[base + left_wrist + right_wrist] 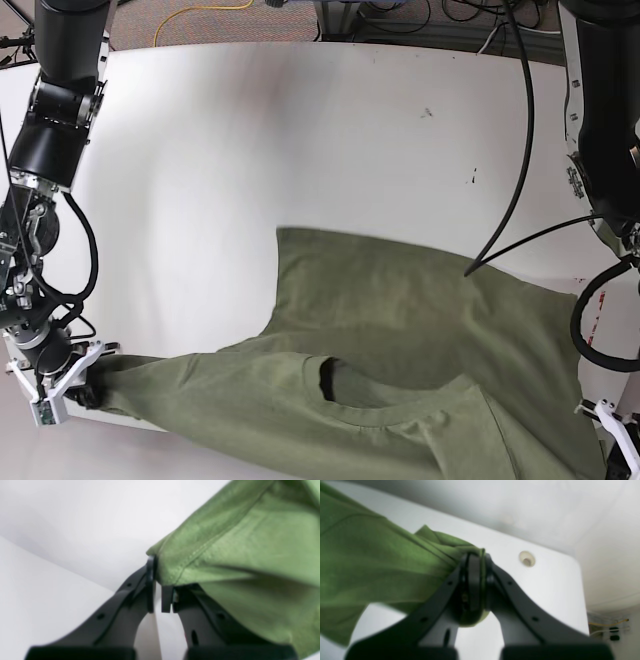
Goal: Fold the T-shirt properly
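Jaws of the right gripper [475, 585] clamp a bunched T-shirt [420, 340] edge; the left gripper [160, 592] seems barely parted on a hemmed corner. With the shirt spread across the near surface [250, 130], both should lift evenly, keeping the edge taut.

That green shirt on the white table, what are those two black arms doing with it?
A two-armed robot is folding the olive-green cotton T-shirt. The right gripper has its jaws clamped on a bunched edge. The left gripper sits at a stitched hem, jaws slightly apart. The shirt lies spread and wrinkled across the white table, not yet folded.
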{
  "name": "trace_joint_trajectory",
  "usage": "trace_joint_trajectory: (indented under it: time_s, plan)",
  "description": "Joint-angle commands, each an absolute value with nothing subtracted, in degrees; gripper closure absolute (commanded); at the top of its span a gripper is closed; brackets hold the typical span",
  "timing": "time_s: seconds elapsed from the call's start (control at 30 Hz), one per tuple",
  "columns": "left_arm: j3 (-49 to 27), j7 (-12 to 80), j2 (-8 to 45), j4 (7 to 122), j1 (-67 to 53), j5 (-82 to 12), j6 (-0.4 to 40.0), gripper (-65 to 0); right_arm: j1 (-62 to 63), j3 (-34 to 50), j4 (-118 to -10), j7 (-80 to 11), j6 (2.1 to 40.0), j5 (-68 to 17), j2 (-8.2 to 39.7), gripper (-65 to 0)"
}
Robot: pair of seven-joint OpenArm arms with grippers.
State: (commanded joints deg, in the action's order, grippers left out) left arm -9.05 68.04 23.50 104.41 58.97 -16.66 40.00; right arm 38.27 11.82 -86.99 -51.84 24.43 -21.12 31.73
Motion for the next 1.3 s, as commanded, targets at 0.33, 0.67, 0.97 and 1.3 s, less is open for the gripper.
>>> trace_joint_trajectory:
  time_s: [0.33, 0.67, 0.97, 1.3]
  plan:
    - [-8.47, 68.41, 22.8, 105.5, 55.23, -16.49, 40.0, -0.9, 36.5, 12.59, -88.93, -53.81, 24.53, -21.52, 32.2, -0.4]
    - [-7.46, 68.42, 22.7, 105.5, 56.89, -15.81, 40.0, -0.9, 41.09, 13.02, -89.02, -56.38, 25.17, -21.65, 32.45, -0.1]
    - [-7.05, 70.39, 22.79, 105.24, 65.1, -16.74, 40.0, -1.0, 48.98, 12.07, -87.86, -56.06, 24.82, -22.05, 34.05, -0.2]
    - [-7.53, 73.8, 22.85, 106.03, 70.5, -21.36, 40.0, -1.3, 49.01, 11.95, -89.1, -54.37, 24.86, -21.54, 36.4, -0.3]
